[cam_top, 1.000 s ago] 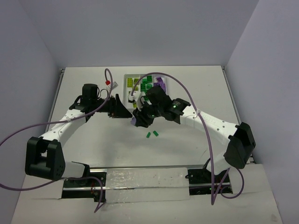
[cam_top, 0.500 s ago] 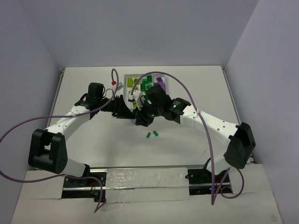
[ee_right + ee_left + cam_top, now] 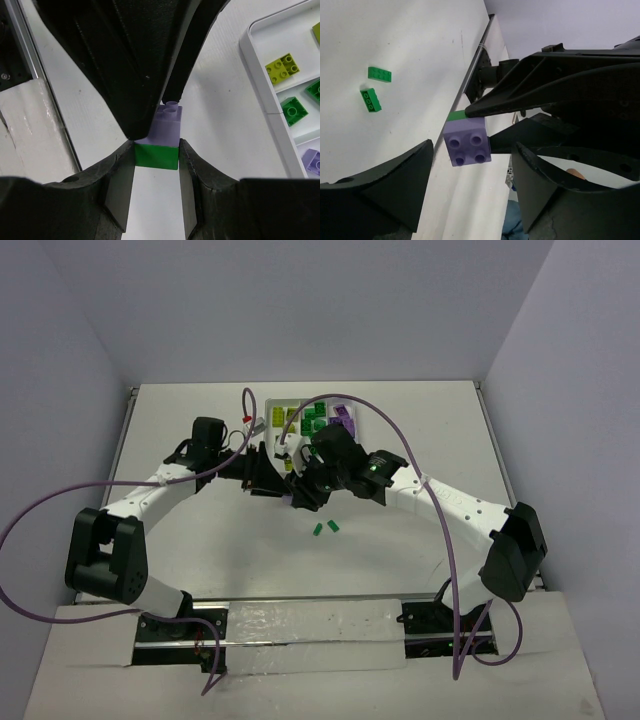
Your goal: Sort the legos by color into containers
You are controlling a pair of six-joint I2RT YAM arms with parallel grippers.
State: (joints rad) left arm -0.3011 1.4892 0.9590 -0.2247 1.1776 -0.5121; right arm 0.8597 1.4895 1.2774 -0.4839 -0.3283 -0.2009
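Observation:
A small stack, a purple lego [image 3: 166, 127] on a green lego [image 3: 157, 156], hangs above the table. My right gripper [image 3: 156, 150] is shut on the green half. My left gripper [image 3: 473, 143] is open, its fingers on either side of the purple lego [image 3: 467, 141] with gaps showing. In the top view both grippers meet at the stack [image 3: 297, 500], just in front of the white tray [image 3: 270, 405]. Two loose green legos [image 3: 325, 528] lie on the table nearby, also in the left wrist view [image 3: 370, 99]. The tray [image 3: 250, 55] holds yellow-green [image 3: 281, 67], green [image 3: 294, 110] and purple [image 3: 314, 161] legos in separate compartments.
The tray sits at the back centre of the white table, near the back wall. Purple cables [image 3: 400, 440] loop over both arms. The table's metal edge rail [image 3: 475, 65] runs behind the stack in the left wrist view.

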